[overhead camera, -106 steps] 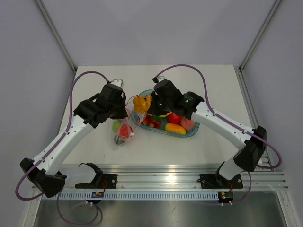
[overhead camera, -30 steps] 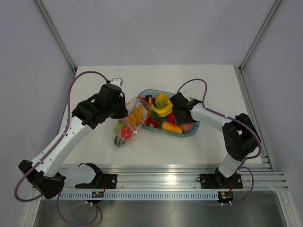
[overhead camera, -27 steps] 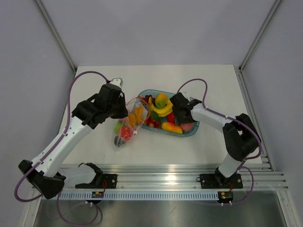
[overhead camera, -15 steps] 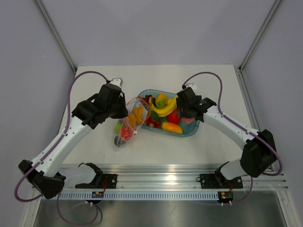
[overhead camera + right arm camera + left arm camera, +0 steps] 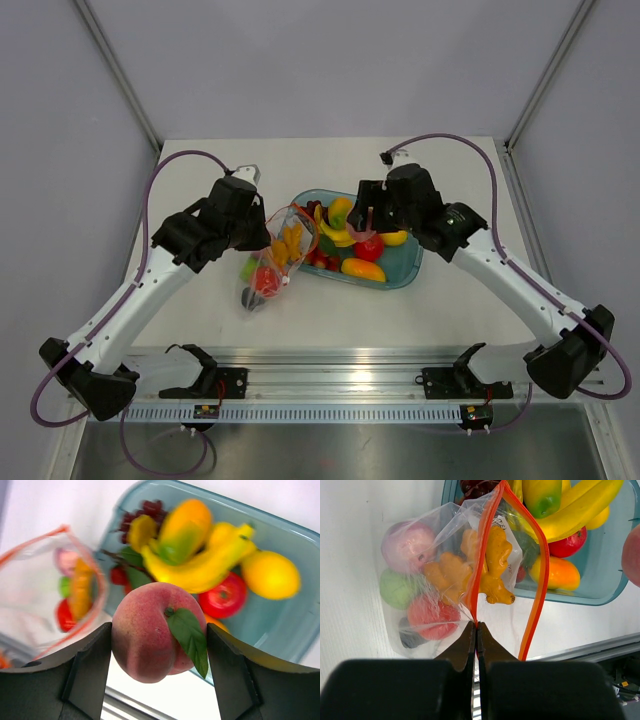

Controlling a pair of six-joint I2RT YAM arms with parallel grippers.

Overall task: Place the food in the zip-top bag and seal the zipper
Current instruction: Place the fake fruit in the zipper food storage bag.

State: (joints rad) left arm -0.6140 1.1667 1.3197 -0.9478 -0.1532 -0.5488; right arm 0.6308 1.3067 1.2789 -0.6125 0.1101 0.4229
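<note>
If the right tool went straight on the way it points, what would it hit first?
Probably the banana and red apple piled in the tray, just beyond the peach held by the right tool; depth is unclear.

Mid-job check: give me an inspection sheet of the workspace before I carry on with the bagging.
Surface: white table, rail along its near edge.
Job's things: zip-top bag open, zipper unsealed, some food inside; more, including a banana, in the tray.
Clutter: nothing seen.
Pincers: left pincer shut on the zip-top bag at its zipper edge; right pincer shut on a peach above the tray.
Cables: purple cable loops along each arm, off the bag.
Surroundings: grey walls, nothing else seen.
</note>
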